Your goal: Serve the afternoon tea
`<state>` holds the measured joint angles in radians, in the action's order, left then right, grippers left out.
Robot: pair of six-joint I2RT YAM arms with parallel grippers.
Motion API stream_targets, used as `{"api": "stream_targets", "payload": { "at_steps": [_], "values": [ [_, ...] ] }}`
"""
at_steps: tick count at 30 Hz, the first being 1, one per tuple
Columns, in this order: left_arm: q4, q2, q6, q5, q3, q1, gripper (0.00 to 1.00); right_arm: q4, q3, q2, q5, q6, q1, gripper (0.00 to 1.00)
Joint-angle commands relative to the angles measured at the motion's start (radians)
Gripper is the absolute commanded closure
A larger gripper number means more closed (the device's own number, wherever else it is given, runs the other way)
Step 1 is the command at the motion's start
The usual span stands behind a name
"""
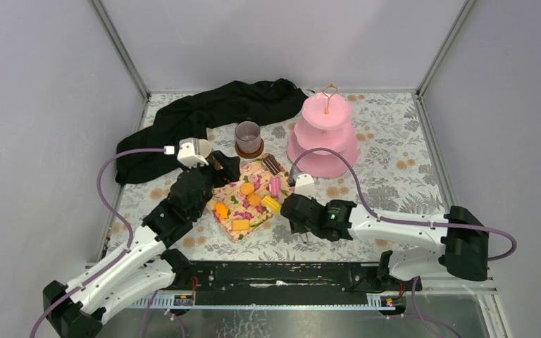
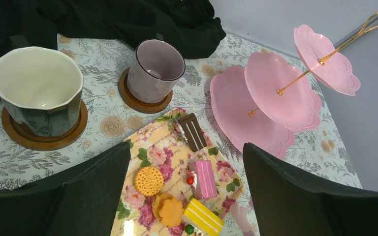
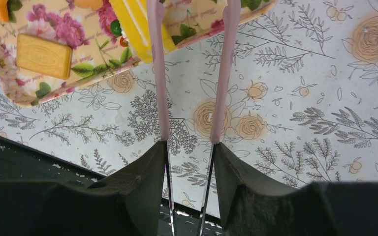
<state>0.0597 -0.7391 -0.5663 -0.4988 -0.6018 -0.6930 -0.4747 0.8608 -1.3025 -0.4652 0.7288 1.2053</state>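
Right gripper [image 3: 187,160] clenched on pink tongs [image 3: 156,73], one prong crossing yellow cake [image 3: 130,24], tips out of view. I'd centre prongs astride it, squeeze gently. Left gripper [image 2: 186,152] spread, empty.

We see the left claw [image 2: 185,146] spread wide above the floral tray [image 2: 156,151], which holds a brown cake [image 2: 193,132], pink cake [image 2: 204,178], yellow cake [image 2: 203,219] and orange biscuits [image 2: 148,180]. Dark mug [image 2: 37,93] and mauve mug [image 2: 155,69] sit on coasters on the bench [image 2: 103,105]. Pink stand [image 2: 275,98] is at the right.
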Motion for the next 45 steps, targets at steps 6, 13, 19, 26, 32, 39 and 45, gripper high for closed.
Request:
{"api": "stream_targets", "payload": {
  "at_steps": [6, 13, 19, 26, 32, 39, 45],
  "values": [
    [-0.057, 0.011, 0.011, -0.032, 0.003, 0.004, 0.09, 0.045, 0.08, -0.041, 0.103, -0.083, 0.02, 0.54],
    [-0.059, 0.009, 0.014, -0.033, 0.001, 0.006, 0.08, 0.047, 0.083, -0.072, 0.134, -0.108, 0.025, 0.53],
    [-0.06, 0.005, 0.013, -0.027, 0.002, 0.012, 0.08, 0.053, 0.079, -0.091, 0.149, -0.122, 0.025, 0.52],
    [-0.059, 0.001, 0.008, -0.02, 0.0, 0.017, 0.08, 0.054, 0.081, -0.118, 0.143, -0.136, 0.025, 0.51],
    [-0.06, 0.0, 0.006, -0.017, 0.001, 0.016, 0.08, 0.059, 0.082, -0.143, 0.145, -0.152, 0.025, 0.51],
    [-0.06, 0.001, 0.004, -0.012, 0.0, 0.018, 0.08, 0.065, 0.084, -0.168, 0.138, -0.166, 0.024, 0.5],
    [-0.06, 0.003, 0.003, -0.008, 0.0, 0.022, 0.08, 0.07, 0.108, -0.199, 0.139, -0.186, 0.022, 0.49]
  ]
}}
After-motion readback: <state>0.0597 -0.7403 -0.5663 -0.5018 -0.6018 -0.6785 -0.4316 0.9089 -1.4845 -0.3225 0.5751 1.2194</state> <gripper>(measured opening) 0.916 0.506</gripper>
